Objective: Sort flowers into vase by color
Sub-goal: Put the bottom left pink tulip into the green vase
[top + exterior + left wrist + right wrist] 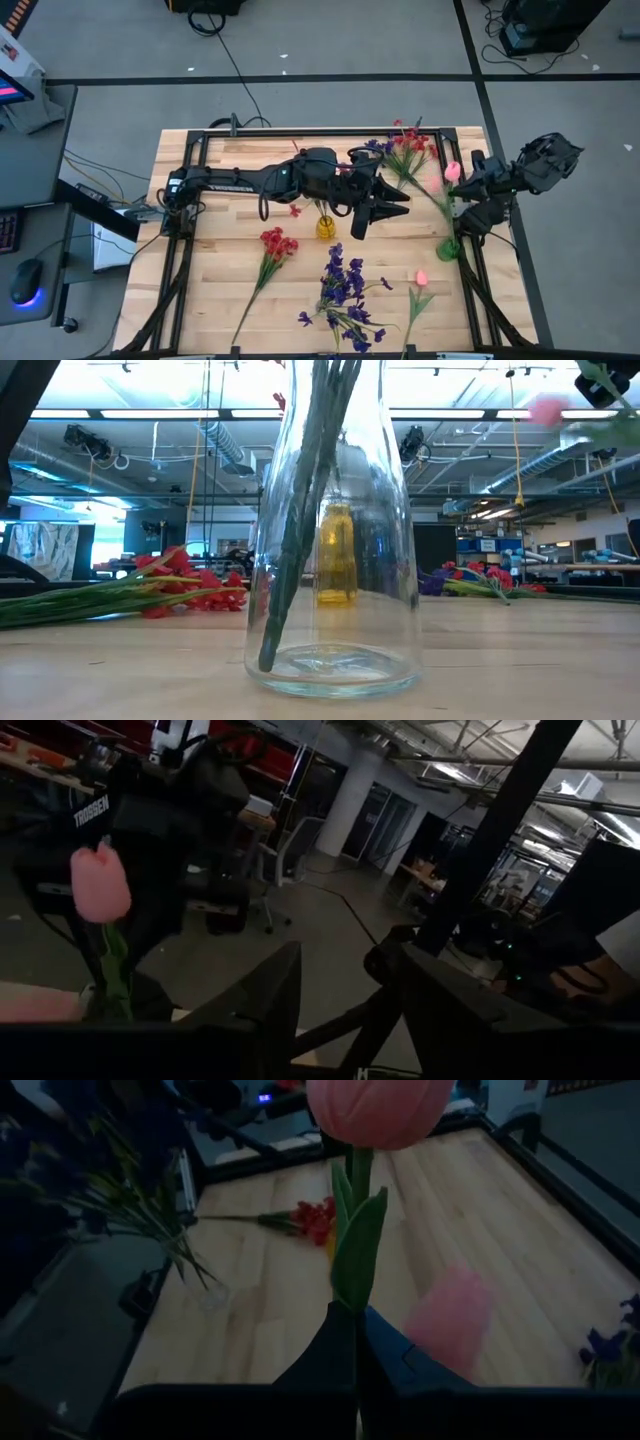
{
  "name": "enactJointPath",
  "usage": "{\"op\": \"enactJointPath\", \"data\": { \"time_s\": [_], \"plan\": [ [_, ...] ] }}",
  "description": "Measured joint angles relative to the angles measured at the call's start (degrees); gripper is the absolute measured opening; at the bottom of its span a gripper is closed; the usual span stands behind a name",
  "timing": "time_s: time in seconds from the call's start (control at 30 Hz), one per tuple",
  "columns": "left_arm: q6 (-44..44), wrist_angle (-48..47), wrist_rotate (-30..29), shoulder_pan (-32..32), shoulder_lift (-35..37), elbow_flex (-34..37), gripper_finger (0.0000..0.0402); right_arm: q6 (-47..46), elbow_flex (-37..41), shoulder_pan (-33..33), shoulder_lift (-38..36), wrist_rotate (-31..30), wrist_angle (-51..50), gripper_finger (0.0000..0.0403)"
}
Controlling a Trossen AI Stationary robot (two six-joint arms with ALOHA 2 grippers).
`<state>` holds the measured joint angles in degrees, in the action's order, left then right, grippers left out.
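Right wrist view is showing my right gripper clamping fully closed on the pink tulip just below the leaves on its thin, light, bendable stem.

A small vase stands mid-table, a clear vase holding stems at the near edge. Sprigs lie near-left, more near-centre (a single bud to their right), a bunch far-right.

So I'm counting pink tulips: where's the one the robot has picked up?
The pink tulip is held upright by its stem in the right gripper, above the table's right edge in the high view, beside the mixed bunch.
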<state>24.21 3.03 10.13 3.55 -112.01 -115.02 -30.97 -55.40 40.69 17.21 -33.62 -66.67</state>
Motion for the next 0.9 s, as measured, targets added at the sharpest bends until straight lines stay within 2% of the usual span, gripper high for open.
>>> {"op": "enactJointPath", "data": {
  "time_s": [0.4,0.9],
  "plan": [
    [0.1,-0.8,-0.5,0.0,0.0,0.0,0.0168,-0.3,0.0,0.0,0.0,2.1,1.4,0.0000],
    [0.1,-1.7,-1.3,0.0,0.0,0.0,0.0168,-1.7,-3.3,0.0,0.0,1.0,-0.7,0.0000]
  ]
}}
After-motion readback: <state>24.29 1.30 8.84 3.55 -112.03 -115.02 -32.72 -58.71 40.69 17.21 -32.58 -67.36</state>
